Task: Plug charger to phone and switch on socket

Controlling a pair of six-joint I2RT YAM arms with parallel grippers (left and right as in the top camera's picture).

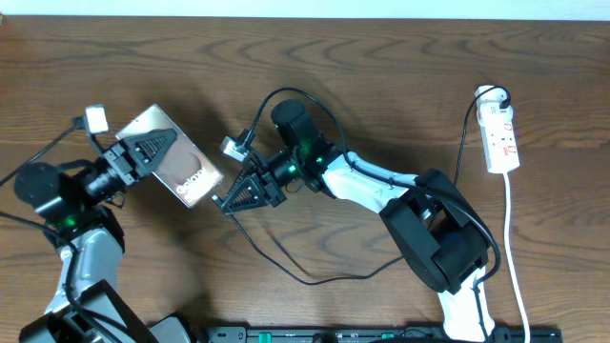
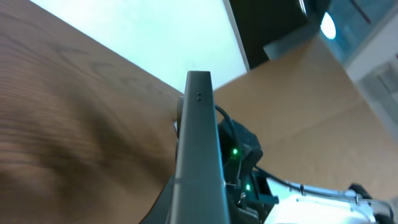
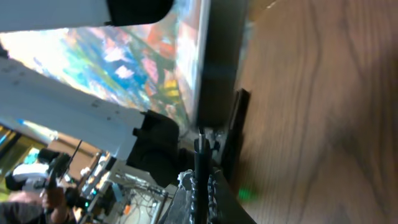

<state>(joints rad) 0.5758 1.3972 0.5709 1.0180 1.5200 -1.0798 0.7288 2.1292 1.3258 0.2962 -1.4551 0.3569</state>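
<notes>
My left gripper [image 1: 155,149] is shut on the phone [image 1: 186,171] and holds it tilted above the table, with the glossy face and its white lettering turned up. In the left wrist view the phone [image 2: 199,149] shows edge-on between the jaws. My right gripper [image 1: 235,196] is shut on the charger [image 1: 315,279] near its plug tip, which points at the phone's lower right end. In the right wrist view the plug tip [image 3: 201,155] sits right before the phone's dark edge [image 3: 219,74]; contact cannot be told. The white socket [image 1: 502,135] lies at the far right.
The charger's black cable loops across the wooden table [image 1: 381,57] in front of the right arm and runs up to a plug [image 1: 492,95] at the socket's far end. A white cord [image 1: 515,248] runs from the socket toward the front edge.
</notes>
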